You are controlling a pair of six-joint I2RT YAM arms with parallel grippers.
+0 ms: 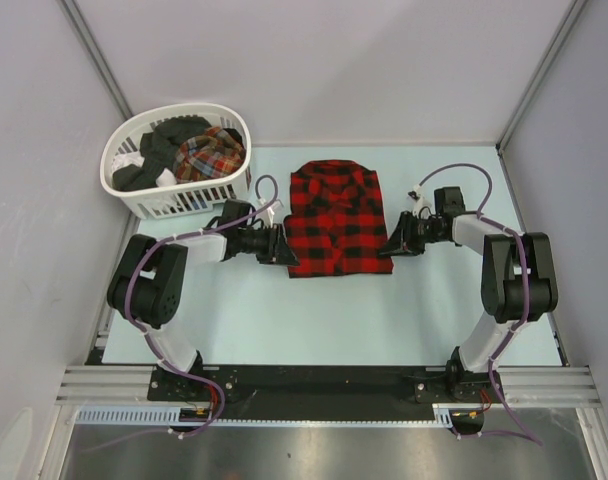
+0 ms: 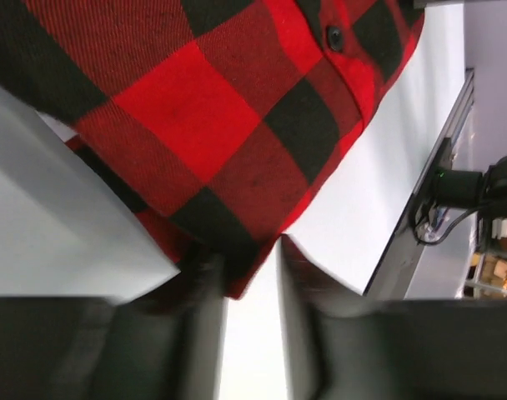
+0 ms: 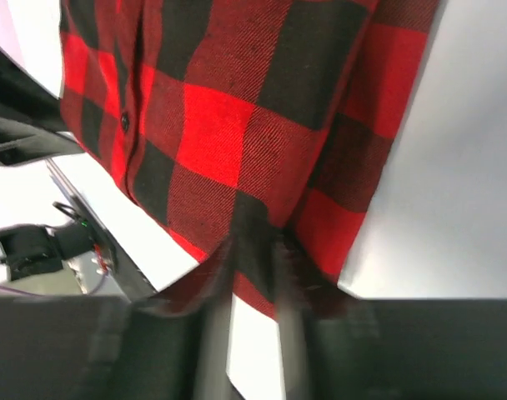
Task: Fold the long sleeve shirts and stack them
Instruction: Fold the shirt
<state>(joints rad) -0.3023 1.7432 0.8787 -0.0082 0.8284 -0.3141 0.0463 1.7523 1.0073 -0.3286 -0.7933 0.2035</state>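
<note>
A long sleeve shirt [image 1: 334, 215] in large red-and-black checks lies folded flat on the table, collar at the far end. My left gripper [image 1: 284, 246] is at its near left edge. In the left wrist view the hem corner of the shirt [image 2: 203, 108] reaches between the blurred fingers of the left gripper [image 2: 247, 254], which stand narrowed with table showing in the gap. My right gripper [image 1: 389, 244] is at the near right edge. In the right wrist view the right gripper [image 3: 253, 250] pinches a ridge of the shirt [image 3: 237, 125]. A finer plaid shirt [image 1: 210, 152] lies in the basket.
The white slatted basket [image 1: 184, 200] stands at the far left, right behind my left arm, holding dark clothes with the plaid one. Metal frame rails [image 1: 324, 385] run along the table's near edge. Grey walls close in the sides and back.
</note>
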